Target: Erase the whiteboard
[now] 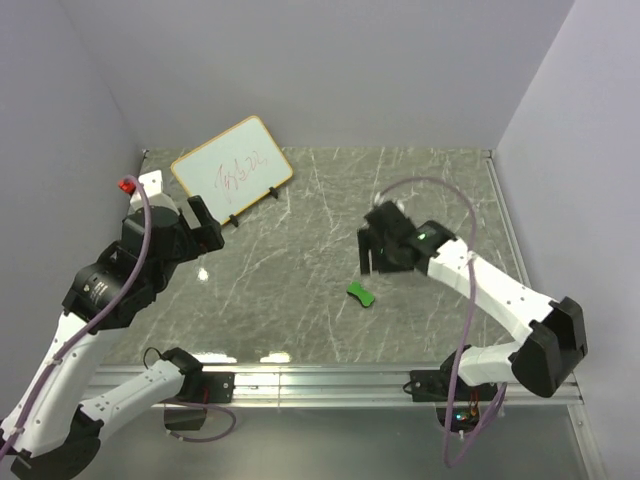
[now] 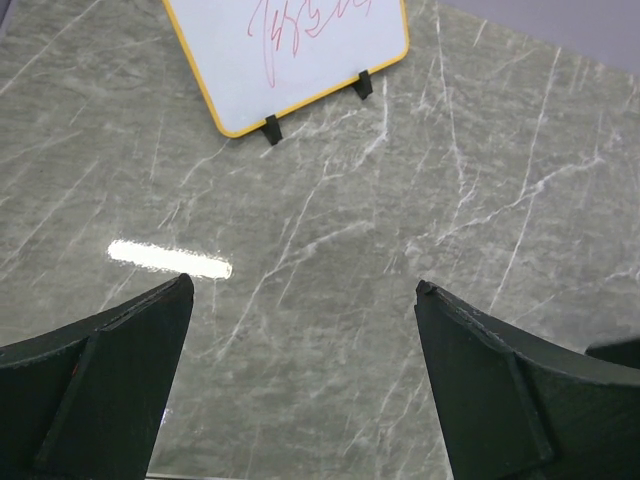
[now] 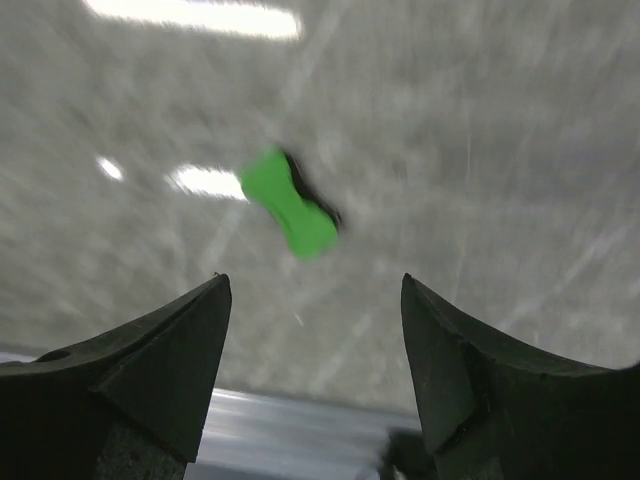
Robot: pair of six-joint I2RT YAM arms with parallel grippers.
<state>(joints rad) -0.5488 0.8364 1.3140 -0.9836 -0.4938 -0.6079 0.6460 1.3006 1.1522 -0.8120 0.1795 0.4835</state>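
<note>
The whiteboard (image 1: 232,165) stands tilted on small black feet at the back left, its white face marked with red scribbles; the left wrist view shows its lower part (image 2: 300,60). My left gripper (image 1: 190,225) hovers just in front of it, open, with only bare table between the fingers (image 2: 303,290). A small green bow-shaped eraser (image 1: 361,294) lies flat on the table near the middle. My right gripper (image 1: 375,250) hangs above and slightly behind it, open and holding nothing. In the blurred right wrist view the eraser (image 3: 290,205) lies ahead of the fingertips of the right gripper (image 3: 315,285).
The small white piece with a red tip (image 1: 140,183) at the far left beside the whiteboard is part of my left arm. A metal rail (image 1: 330,380) runs along the near table edge. Pale walls close the table at the back and both sides.
</note>
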